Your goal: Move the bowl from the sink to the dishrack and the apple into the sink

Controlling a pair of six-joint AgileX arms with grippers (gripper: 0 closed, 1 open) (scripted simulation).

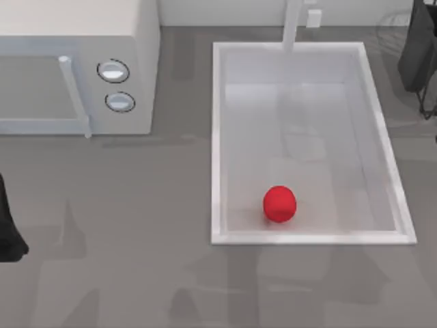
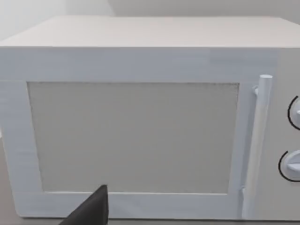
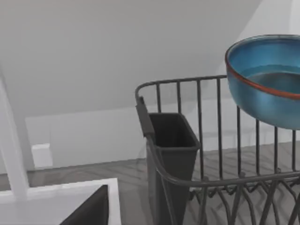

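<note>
Top view is showing a small bright red ball-shaped apple [image 1: 280, 203] lying inside the large white rectangular sink [image 1: 217, 137], near the basin's front wall and slightly left of its middle, touching no wall; a pale faucet post [image 1: 293, 24] is rising at the sink's far rim; a white box-shaped microwave [image 1: 140, 41] with two round knobs [image 1: 113, 70] is sitting on the grey desk [image 1: 136, 225] to the left of the sink, well apart from it; my left arm is appearing as a dark shape at the left edge of the desk [image 1: 8, 232], and the dishrack's cutlery cup as a dark shape at the upper right corner [image 1: 418, 48]; left wrist view is facing the microwave's door and its vertical bar handle [image 2: 258, 140], with one dark tip of the left end effector [image 2: 91, 211] showing, so I cannot tell how far it is open; right wrist view is showing a round glossy blue bowl [image 3: 267, 79] with a thin red-orange rim sitting tilted in the thin dark wire dishrack [image 3: 220, 178], beside a dark rectangular cutlery cup [image 3: 171, 154] hanging on the rack's end; one dark tip of the right end effector [image 3: 91, 211] is showing over the sink's corner, and I cannot tell its opening or whether it is holding anything.
</note>
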